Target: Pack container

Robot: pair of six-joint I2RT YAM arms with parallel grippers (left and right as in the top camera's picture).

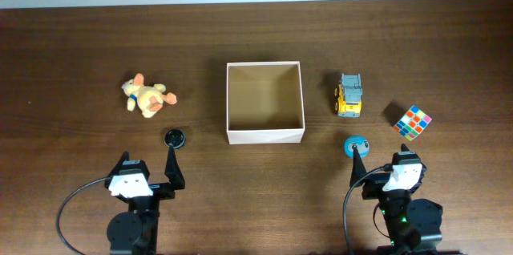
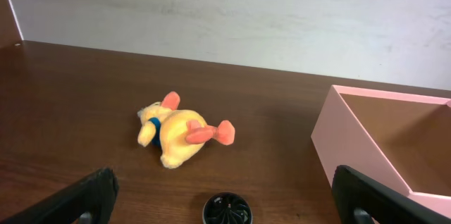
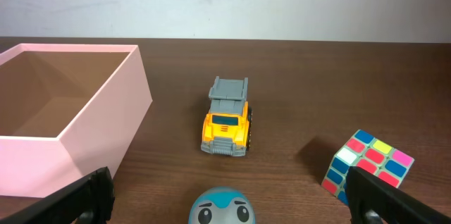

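The container (image 1: 266, 135), a square shallow pink box with a tan inside, stands empty at the table's middle; it also shows in the left wrist view (image 2: 352, 136) and the right wrist view (image 3: 84, 139). A yellow-orange plush toy (image 1: 147, 96) (image 2: 176, 134) lies to its left, with a black round disc (image 1: 175, 137) (image 2: 227, 210) nearer me. To the right are a yellow toy truck (image 1: 349, 95) (image 3: 227, 122), a colour cube (image 1: 412, 122) (image 3: 370, 164) and a blue round face toy (image 1: 355, 144) (image 3: 222, 208). My left gripper (image 1: 147, 159) (image 2: 224, 178) is open, just in front of the disc. My right gripper (image 1: 378, 159) (image 3: 227, 178) is open, just in front of the blue toy.
The dark wooden table (image 1: 64, 62) ends at a white wall along the far edge. Black cables loop beside both arm bases at the front edge.
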